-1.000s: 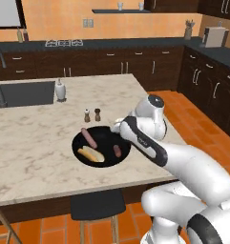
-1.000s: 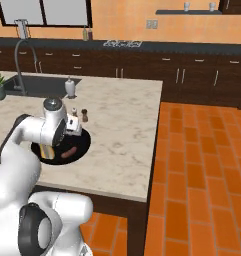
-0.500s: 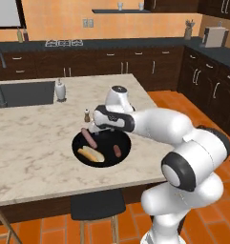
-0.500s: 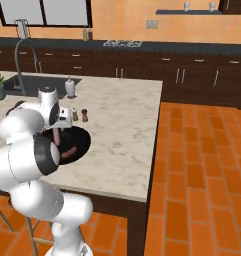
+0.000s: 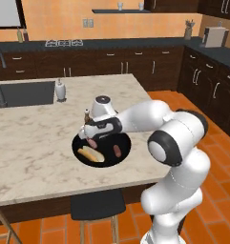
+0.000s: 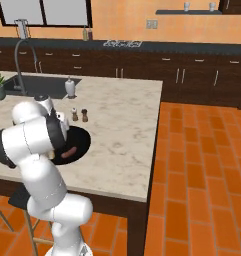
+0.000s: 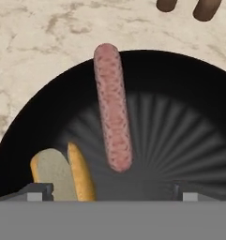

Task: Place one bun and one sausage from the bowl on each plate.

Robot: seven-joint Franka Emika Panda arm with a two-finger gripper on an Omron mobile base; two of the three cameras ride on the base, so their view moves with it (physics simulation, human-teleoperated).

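From the left base view the gripper (image 5: 89, 135) hangs over the far left rim of the black bowl (image 5: 123, 149) on the marble island, and the step in hand looks like fetching a sausage; to do it well the fingers should come down astride the sausage across its width, near its middle, low enough to catch it without scraping the bowl. In the bowl lie a bun (image 5: 90, 154) toward the front left, one sausage (image 5: 117, 151) toward the right, and another sausage (image 5: 91, 142) under the hand. From the right base view the arm hides most of the bowl (image 6: 82, 142); a sausage (image 6: 68, 152) shows at its near side, and two small shakers (image 6: 79, 115) stand just beyond the rim. In the hand view a sausage (image 7: 113, 107) runs lengthwise up the middle with one end propped on the bowl's rim (image 7: 48, 93), and the bun (image 7: 63, 174) sits to its lower left, close but apart. The two finger tips stand wide apart with nothing between them, so the hand is open and empty.
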